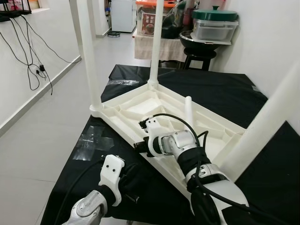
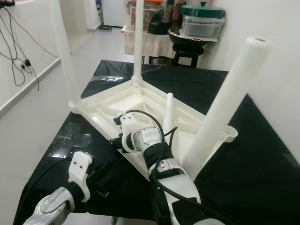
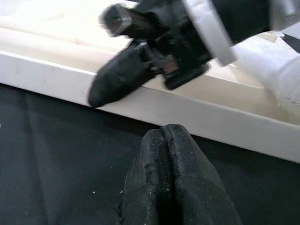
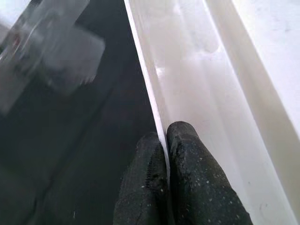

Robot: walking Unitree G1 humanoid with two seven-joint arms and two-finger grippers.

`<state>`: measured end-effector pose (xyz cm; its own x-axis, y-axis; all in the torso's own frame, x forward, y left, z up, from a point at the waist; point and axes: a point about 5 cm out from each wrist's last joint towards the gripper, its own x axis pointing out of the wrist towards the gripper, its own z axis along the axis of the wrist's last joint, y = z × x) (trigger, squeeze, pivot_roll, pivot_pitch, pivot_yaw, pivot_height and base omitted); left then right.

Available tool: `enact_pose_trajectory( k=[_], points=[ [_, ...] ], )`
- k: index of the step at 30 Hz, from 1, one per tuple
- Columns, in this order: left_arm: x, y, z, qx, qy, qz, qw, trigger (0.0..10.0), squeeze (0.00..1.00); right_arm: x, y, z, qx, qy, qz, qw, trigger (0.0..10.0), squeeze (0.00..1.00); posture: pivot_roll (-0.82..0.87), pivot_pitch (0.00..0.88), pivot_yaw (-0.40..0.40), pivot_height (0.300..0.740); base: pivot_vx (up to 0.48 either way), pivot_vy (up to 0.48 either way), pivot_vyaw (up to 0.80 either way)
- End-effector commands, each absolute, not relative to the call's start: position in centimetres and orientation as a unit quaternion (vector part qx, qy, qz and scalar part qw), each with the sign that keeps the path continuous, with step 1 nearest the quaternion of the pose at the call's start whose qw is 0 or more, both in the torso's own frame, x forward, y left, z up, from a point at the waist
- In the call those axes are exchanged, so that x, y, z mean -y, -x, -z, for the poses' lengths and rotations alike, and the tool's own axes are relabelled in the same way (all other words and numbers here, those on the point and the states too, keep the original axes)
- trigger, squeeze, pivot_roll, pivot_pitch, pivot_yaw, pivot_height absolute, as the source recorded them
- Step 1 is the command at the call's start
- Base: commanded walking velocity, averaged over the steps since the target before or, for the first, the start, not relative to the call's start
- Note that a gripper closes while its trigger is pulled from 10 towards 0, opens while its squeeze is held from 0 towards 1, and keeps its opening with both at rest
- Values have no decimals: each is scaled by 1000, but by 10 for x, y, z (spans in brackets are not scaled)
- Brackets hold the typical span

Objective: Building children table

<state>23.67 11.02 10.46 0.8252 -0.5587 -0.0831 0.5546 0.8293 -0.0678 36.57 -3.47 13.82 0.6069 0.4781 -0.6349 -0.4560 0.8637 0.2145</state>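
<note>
A white children's table [image 1: 140, 101] lies upside down on a black cloth [image 1: 220, 93]. Three white legs stand up from it: one at the far left corner [image 1: 89, 56], one at the far corner [image 1: 156, 42] and one at the near right [image 1: 267, 122]. A loose white leg lies across its middle. My right gripper [image 4: 166, 133] is shut on the table's thin near rim [image 4: 150, 84], one finger on each side. My left gripper [image 3: 163, 133] is shut with nothing in it. It hangs over the cloth just short of that rim [image 3: 56, 70], below the right gripper's fingers [image 3: 117, 79].
A black stool [image 1: 199, 56] with a bowl and lidded containers stands beyond the cloth's far edge. Black cables [image 1: 33, 70] hang on the left wall. White floor [image 1: 42, 140] runs along the cloth's left edge. A patch of clear tape [image 1: 93, 140] lies on the cloth there.
</note>
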Motion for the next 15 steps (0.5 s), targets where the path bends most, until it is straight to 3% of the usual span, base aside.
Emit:
enact_pose_trajectory(
  k=[1, 2, 3, 5, 6, 12, 13, 14, 15],
  points=[
    [-112, -237, -101, -56, 14, 292, 955, 10000, 0, 37, -373, -147, -308, -10, -206, 929, 10000, 0, 61, 0, -71, 740, 0, 0, 0],
    [-111, -238, -101, -56, 13, 293, 955, 10000, 0, 31, -374, -147, -282, -6, -177, 943, 10000, 0, 63, 0, -72, 740, 0, 0, 0],
    [-111, -239, -101, -55, 13, 293, 954, 10000, 0, 27, -372, -149, -266, -6, -159, 951, 10000, 647, 63, 0, -73, 740, 0, 0, 0],
    [-110, -239, -101, -54, 12, 294, 954, 10000, 0, 25, -371, -150, -259, -8, -151, 954, 10000, 647, 63, 0, -73, 740, 0, 0, 0],
    [-110, -239, -100, -54, 12, 294, 954, 10000, 0, 19, -369, -153, -247, -25, -166, 954, 10000, 1000, 61, 0, -75, 740, 0, 0, 0],
    [-114, -244, -102, -45, 20, 275, 960, 10000, 0, -1, -360, -173, -176, -92, -261, 945, 10000, 973, 52, 0, -74, 740, 0, 0, 0],
    [-118, -246, -103, -43, 26, 261, 964, 10000, 0, -3, -357, -176, -161, -98, -282, 941, 10000, 718, 48, 0, -71, 740, 0, 0, 0],
    [-118, -246, -103, -43, 26, 261, 964, 10000, 0, -3, -357, -176, -161, -98, -282, 941, 10000, 718, 48, 0, -71, 740, 0, 0, 0],
    [-122, -248, -103, -41, 32, 246, 968, 10000, 0, -5, -353, -178, -148, -108, -306, 934, 10000, 27, 46, 0, -70, 740, 0, 0, 0]
  ],
)
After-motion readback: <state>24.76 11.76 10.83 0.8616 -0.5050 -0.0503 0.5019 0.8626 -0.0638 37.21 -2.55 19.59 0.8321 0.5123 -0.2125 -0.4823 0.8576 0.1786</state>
